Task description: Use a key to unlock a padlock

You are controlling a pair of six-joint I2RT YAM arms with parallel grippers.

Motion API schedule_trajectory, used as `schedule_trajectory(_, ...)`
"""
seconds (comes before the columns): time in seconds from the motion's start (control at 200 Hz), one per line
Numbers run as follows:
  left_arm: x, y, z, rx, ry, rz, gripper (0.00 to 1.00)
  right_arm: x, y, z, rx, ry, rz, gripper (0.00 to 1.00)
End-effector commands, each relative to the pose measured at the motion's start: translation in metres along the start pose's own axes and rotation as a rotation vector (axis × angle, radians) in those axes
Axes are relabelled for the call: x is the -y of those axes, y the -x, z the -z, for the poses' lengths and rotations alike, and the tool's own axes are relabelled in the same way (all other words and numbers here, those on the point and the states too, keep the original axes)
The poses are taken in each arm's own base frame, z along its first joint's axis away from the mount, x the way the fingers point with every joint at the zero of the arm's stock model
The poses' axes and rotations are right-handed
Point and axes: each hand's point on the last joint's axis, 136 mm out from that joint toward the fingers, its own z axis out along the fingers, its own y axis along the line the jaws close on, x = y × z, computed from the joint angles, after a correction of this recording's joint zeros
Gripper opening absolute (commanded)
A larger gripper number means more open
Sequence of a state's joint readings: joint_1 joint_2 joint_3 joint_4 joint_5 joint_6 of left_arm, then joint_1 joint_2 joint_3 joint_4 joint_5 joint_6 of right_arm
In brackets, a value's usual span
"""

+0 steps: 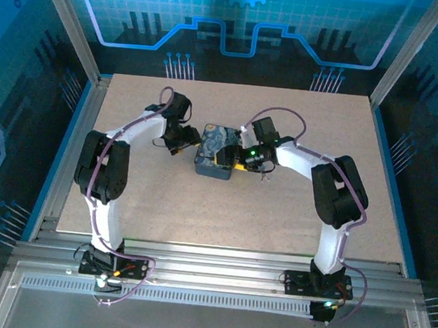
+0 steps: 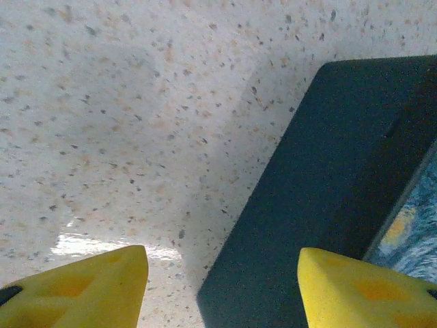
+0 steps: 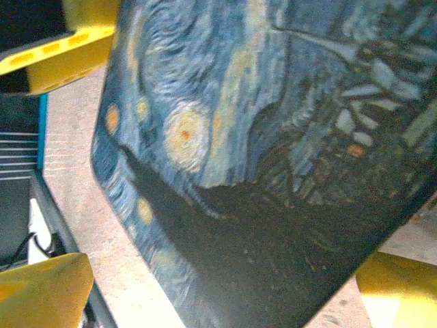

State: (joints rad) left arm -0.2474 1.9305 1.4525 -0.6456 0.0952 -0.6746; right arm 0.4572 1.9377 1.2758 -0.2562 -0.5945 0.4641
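Observation:
The dark blue swirl-patterned tin box sits mid-table between both arms. My right gripper is open, with the box lid between its yellow fingers and a strip of table showing beside the left one. My left gripper is open at the box's left side, one finger over the table and the other by the lid's edge. A tiny dark thing that looks like the key lies just right of the box. The padlock is hidden.
The speckled tabletop has free room in front of the box and to both sides. Metal frame rails run along the near edge. A yellow finger of the left gripper shows beyond the box in the right wrist view.

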Motion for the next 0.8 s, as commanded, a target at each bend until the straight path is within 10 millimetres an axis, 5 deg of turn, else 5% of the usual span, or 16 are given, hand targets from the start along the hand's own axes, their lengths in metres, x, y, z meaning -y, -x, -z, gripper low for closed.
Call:
schedule_trajectory(0.0,-0.002,0.013,0.033,0.061,-0.021,-0.007,0.62,-0.021,0.01,0.009,0.021,0.087,0.022,1.0)
schedule_trajectory(0.145,-0.018,0.029,0.056,0.135,-0.023,-0.01,0.66,-0.002,0.01,0.043,0.055,-0.01,0.042,1.0)
schedule_trajectory(0.28,-0.037,0.041,0.076,0.235,0.071,-0.075,0.99,0.024,0.006,0.084,0.11,-0.17,0.103,1.0)
schedule_trajectory(0.56,-0.095,0.061,0.101,0.499,0.216,-0.222,0.99,0.087,0.019,0.193,0.518,-0.511,0.21,1.0)
schedule_trajectory(0.685,-0.095,0.062,0.118,0.776,0.179,-0.464,0.99,0.107,0.008,0.221,0.611,-0.712,0.336,1.0)
schedule_trajectory(0.795,-0.105,0.053,0.109,0.855,0.146,-0.525,0.99,0.123,0.005,0.234,0.651,-0.756,0.326,1.0)
